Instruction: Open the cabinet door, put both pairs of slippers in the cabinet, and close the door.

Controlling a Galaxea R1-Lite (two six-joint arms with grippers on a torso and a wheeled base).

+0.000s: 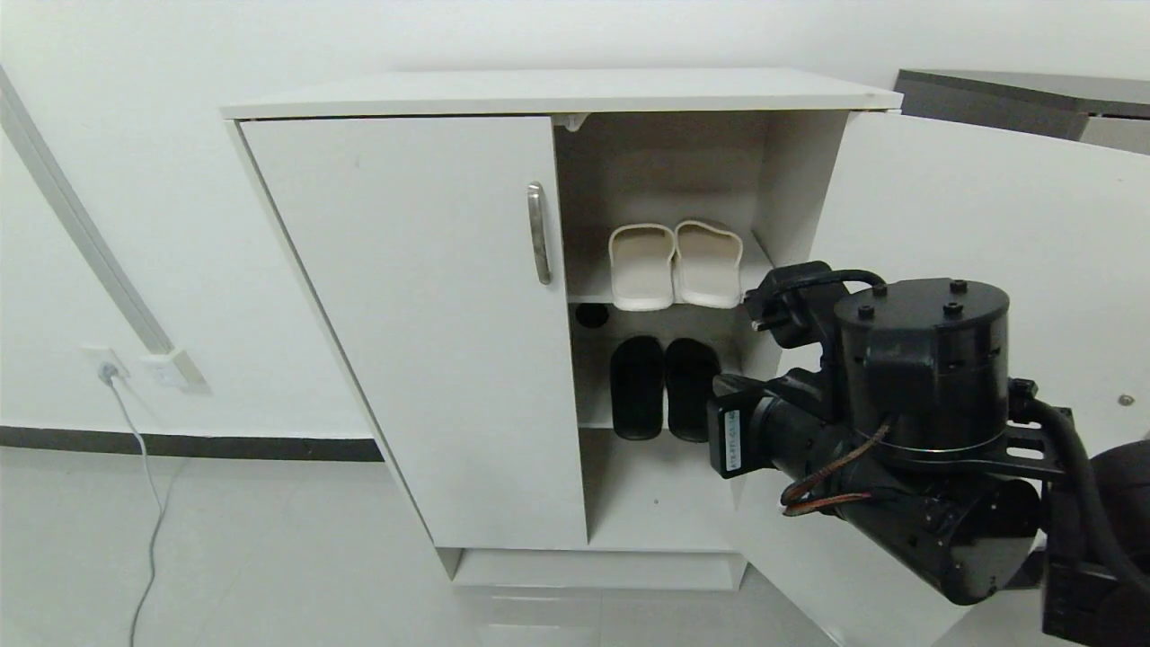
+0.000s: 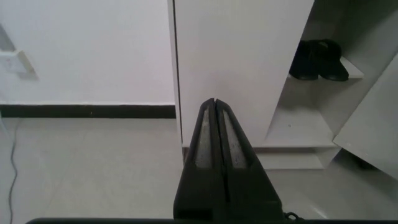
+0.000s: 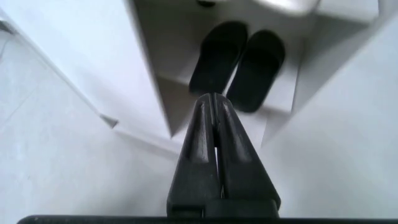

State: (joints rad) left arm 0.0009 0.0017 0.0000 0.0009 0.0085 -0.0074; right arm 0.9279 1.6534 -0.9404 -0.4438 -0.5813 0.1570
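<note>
Both the right gripper (image 3: 215,102) and left gripper (image 2: 215,106) are pressing empty fingers together. Black slippers (image 1: 665,386) and white slippers (image 1: 676,263) are sitting shelved in the cabinet (image 1: 557,90). The open door (image 1: 970,234), swinging shut, could be striking the right arm (image 1: 916,377) crossing its path.

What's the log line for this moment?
white slippers: upper shelf | black slippers: shelf below | right door: open | left end effector: shut, empty | right end effector: shut, empty
</note>
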